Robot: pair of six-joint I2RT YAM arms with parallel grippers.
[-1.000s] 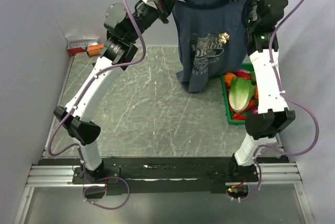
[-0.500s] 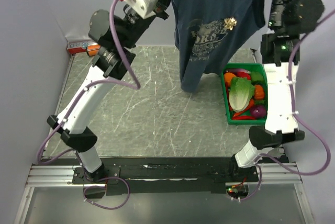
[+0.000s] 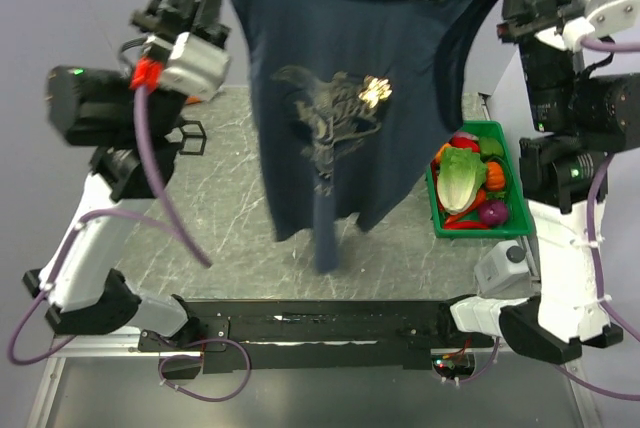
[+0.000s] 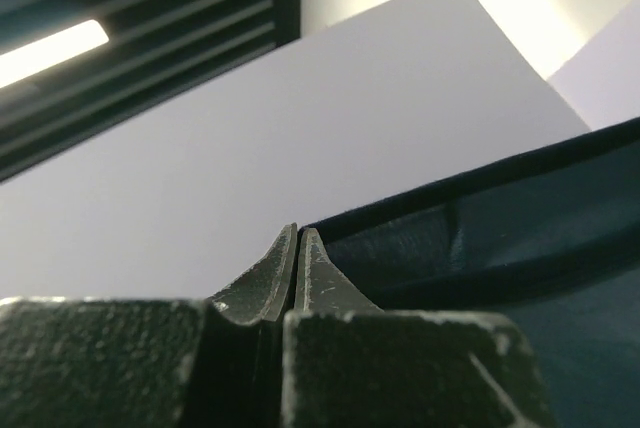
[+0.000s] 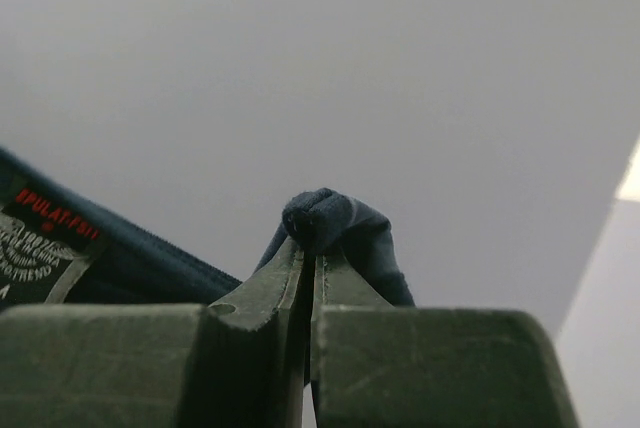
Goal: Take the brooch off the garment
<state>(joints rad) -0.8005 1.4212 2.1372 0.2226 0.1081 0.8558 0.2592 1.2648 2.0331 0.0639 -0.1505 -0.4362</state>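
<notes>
High over the table (image 3: 240, 248), left gripper (image 4: 297, 238) and right gripper (image 5: 311, 253) are each clamping a shoulder of the garment (image 3: 300, 68), the brooch (image 3: 376, 92) sitting on its chest below and between them, slightly nearer the right

Left gripper (image 4: 297, 235), right gripper (image 5: 309, 251) both clamped, held high.

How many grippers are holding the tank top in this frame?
2. The left gripper pinches the trimmed upper edge of the navy tank top on its side; the right gripper pinches a bunched strap on the other. The top hangs spread between them.
</notes>
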